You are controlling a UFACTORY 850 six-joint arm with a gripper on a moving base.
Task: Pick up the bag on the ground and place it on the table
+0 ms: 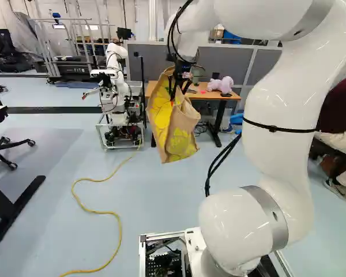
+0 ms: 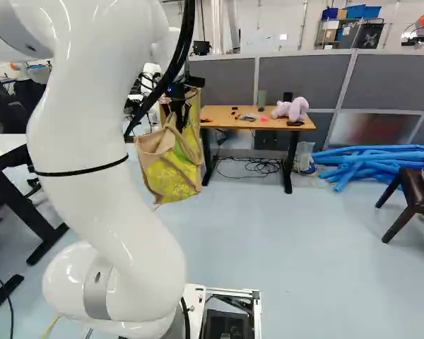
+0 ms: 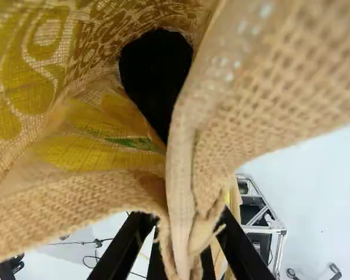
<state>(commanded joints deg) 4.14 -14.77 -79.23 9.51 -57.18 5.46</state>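
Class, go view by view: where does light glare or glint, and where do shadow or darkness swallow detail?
Left base view: glints on the arm, a soft shadow across the floor; right base view: similar glints; wrist view: the bag's inside falls to black, the floor glares almost white.

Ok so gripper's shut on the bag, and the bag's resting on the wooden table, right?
Not quite: the bag isn't resting on the table. The right base view shows it hanging from the arm, off to the side of the tabletop. The gripper is shut on it, yes.
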